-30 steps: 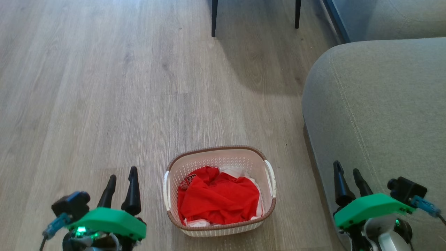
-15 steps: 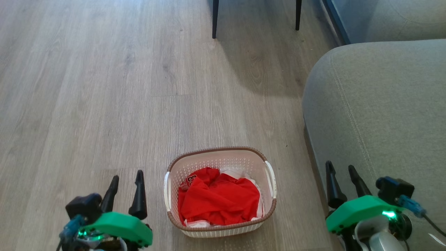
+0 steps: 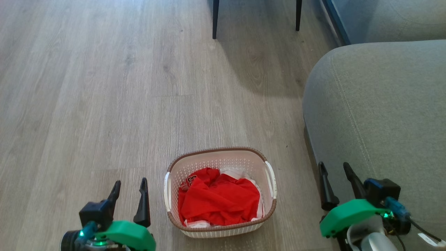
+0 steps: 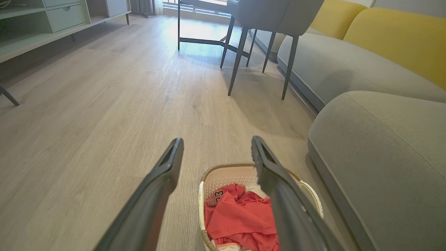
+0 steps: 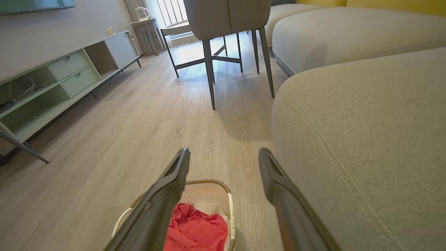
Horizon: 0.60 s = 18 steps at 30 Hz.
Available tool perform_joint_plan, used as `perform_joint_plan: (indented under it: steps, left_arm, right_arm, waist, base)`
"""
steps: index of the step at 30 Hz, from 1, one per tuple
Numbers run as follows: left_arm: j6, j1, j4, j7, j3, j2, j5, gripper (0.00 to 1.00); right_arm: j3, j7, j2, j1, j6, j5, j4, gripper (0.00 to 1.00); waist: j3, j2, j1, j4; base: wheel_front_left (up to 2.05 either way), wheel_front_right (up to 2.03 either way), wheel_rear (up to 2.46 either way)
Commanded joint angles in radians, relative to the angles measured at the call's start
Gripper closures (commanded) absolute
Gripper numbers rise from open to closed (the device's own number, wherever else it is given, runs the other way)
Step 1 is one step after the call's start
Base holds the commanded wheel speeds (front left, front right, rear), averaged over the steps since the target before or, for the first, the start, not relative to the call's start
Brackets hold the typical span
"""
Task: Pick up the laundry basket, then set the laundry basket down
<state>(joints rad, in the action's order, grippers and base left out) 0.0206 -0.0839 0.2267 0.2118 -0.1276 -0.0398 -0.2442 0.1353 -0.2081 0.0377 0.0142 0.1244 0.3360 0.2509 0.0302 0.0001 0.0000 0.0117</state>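
The laundry basket (image 3: 214,161) stands on the wood floor, cream perforated plastic with a brown rim and white side handles, red clothing (image 3: 219,202) heaped inside. My left gripper (image 3: 129,186) is open a short way to its left, touching nothing. My right gripper (image 3: 334,169) is open to its right, beside the sofa. In the left wrist view the basket (image 4: 223,176) lies under the open gripper (image 4: 216,146), partly behind the right finger. The right wrist view has the basket (image 5: 209,190) below and left of the open gripper (image 5: 224,157).
A grey sofa (image 3: 376,111) fills the right side, close to the basket and my right arm. Dark chair legs (image 3: 215,19) stand farther ahead. A low cabinet (image 5: 62,76) with drawers lines the left wall. Open wood floor (image 3: 97,104) stretches ahead and left.
Both grippers have drawn in toward the basket's sides. The basket has stayed put, and both grippers stayed open.
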Motion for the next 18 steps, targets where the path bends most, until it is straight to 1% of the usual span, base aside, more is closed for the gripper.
perform_joint_plan:
  steps: [1, 13, 18]
  left_arm:
    - [-0.007, 0.033, -0.030, 0.016, 0.018, -0.011, 0.036, 0.00]
    - [-0.018, 0.026, -0.029, 0.049, 0.004, -0.011, 0.155, 0.00]
    - [-0.018, 0.026, -0.024, 0.050, 0.002, -0.011, 0.159, 0.00]
  right_arm:
    - [0.030, -0.020, 0.011, 0.051, 0.006, -0.035, -0.028, 0.00]
    - [0.056, -0.052, 0.012, 0.053, 0.006, -0.161, -0.031, 0.00]
    - [0.056, -0.054, 0.013, 0.053, 0.006, -0.165, -0.027, 0.00]
  waist:
    - [0.001, -0.0001, 0.0000, 0.000]
    - [0.000, -0.0001, 0.0000, 0.001]
    - [0.000, -0.0001, 0.0000, 0.001]
  base:
    - [0.00, 0.00, 0.00]
    - [0.00, 0.00, 0.00]
    - [0.00, 0.00, 0.00]
